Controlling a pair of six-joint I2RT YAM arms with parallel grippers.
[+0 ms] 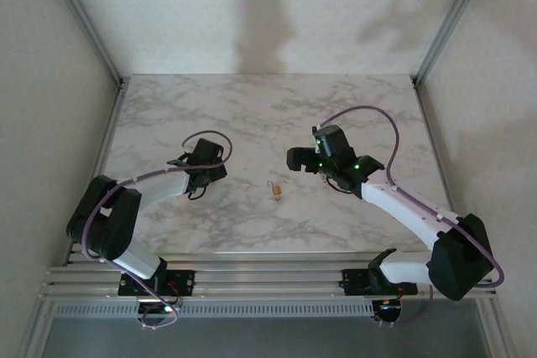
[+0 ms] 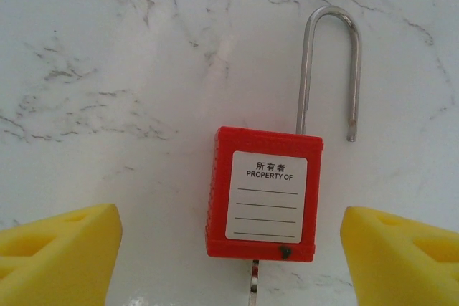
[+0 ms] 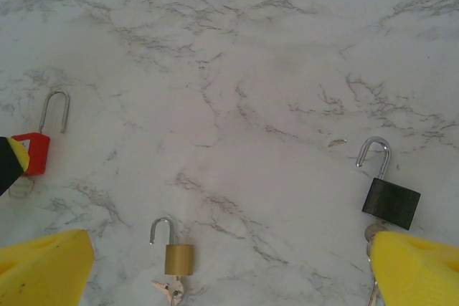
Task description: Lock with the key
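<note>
Left wrist view: left gripper (image 2: 229,216) above red padlock (image 2: 262,195), fingers (image 2: 57,256) spread either side.

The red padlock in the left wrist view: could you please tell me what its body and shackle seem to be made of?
Body: probably moulded plastic, matte red, evenly coloured. Shackle: likely steel, bright silver with glossy highlights. Label: seemingly a white printed sticker.

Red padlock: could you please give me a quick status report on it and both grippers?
Left gripper jaws open either side of red padlock, no contact. Right gripper jaws open, empty. Shackle open, unlocked. Nothing in the way.
</note>
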